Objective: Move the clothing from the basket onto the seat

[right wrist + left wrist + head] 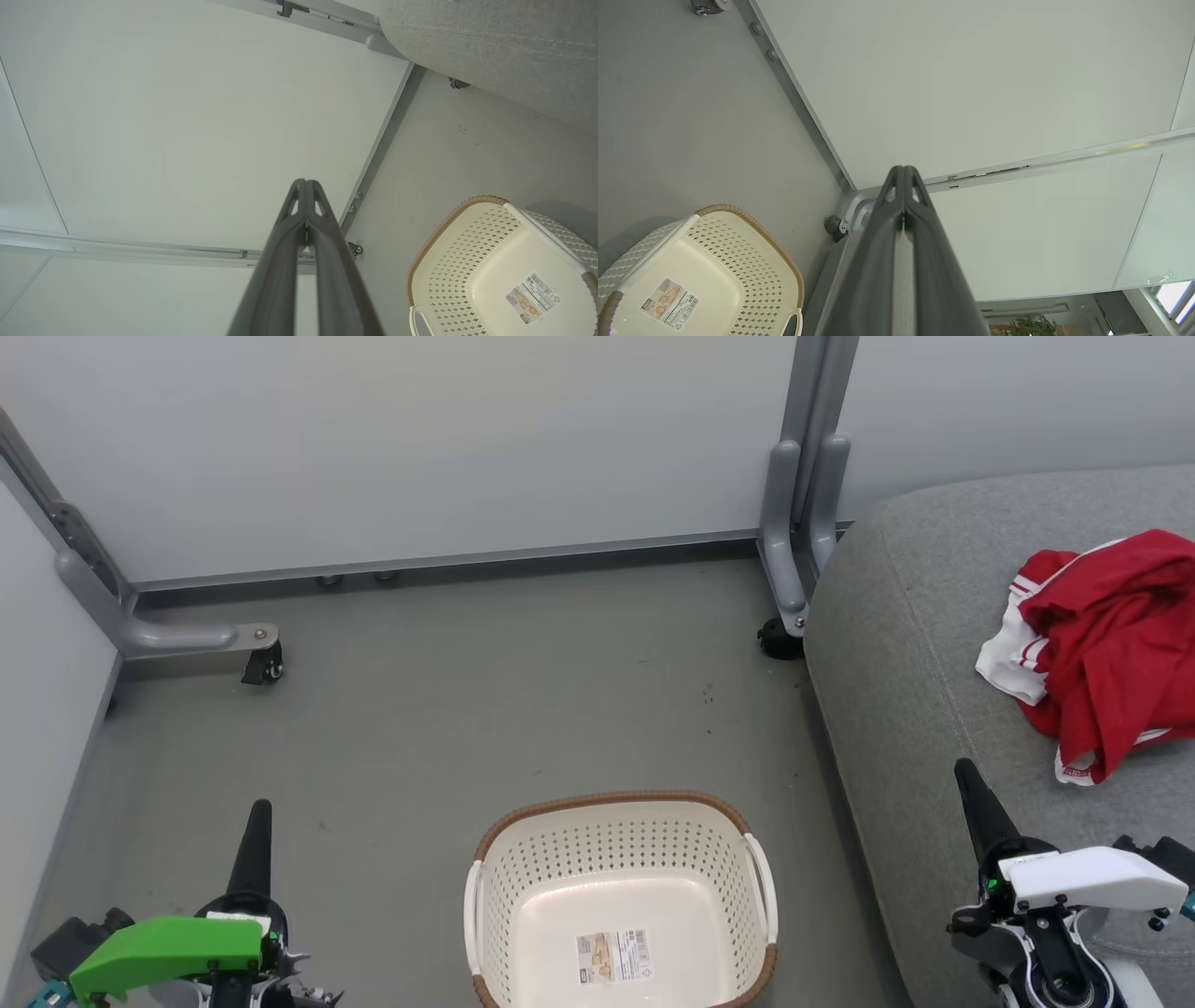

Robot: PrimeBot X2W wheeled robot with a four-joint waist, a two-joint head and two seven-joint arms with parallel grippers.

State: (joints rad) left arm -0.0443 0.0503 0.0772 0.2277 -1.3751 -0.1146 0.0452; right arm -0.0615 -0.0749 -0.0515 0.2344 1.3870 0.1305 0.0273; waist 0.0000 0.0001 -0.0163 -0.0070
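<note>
L end effector [260, 814] & R end effector [965, 775] both closed tight on nothing, basket [616, 845] btwn them on floor [467, 709], red clothing [1111, 644] on seat [915, 691].

Nothing is reading legibly: the label sticker [611, 956] sitting mid-floor in the basket [560, 859] is showing a barcode and print too small to read.

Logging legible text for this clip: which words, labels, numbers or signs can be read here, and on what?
No text is readable.
Label sticker on the floor of the basket: print and a barcode, too small to read.
Red clothing on the seat: no lettering shows in its folds.
</note>
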